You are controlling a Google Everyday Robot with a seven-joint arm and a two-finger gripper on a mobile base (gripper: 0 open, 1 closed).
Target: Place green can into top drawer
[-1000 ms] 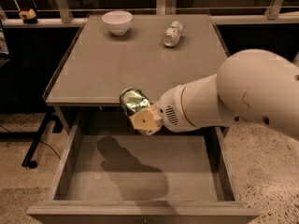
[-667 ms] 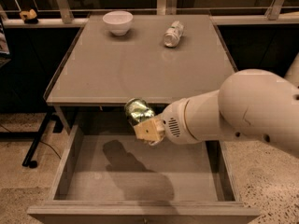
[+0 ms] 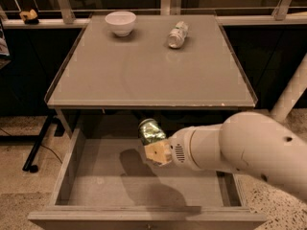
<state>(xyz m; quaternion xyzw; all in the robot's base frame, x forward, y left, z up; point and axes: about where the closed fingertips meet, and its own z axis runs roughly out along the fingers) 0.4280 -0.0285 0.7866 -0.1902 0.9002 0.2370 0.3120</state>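
I am looking down on a flat grey square table top (image 3: 144,75) with a thin raised rim, set against a dark glazed wall with pale uprights. At its far edge stands a small white round bowl (image 3: 120,22), and well to the right of it a paler white-and-green drink can (image 3: 177,34) lies on its side. A small tan object (image 3: 29,16) sits on the ledge at far left; I cannot tell what it is. The floor (image 3: 19,186) is pale and speckled, with a black stand leg (image 3: 39,140) crossing it left of the table.

Below the table's near edge the top drawer (image 3: 91,186), a wide shallow grey tray with a flat bottom and low walls, is pulled out toward me. The thick white arm (image 3: 249,150) comes in from the right, running roughly level over the drawer's right half. At its tip the gripper (image 3: 154,145), with tan fingers, pinches the green can (image 3: 150,131), a small drink can with a dark green patterned body and a shiny silver end. The can is tilted, silver end up and away, and hangs above the drawer's middle, just under the table's front lip. Its shadow falls on the drawer bottom to the left.

The drawer's left half and front strip lie bare, and the can touches no wall.
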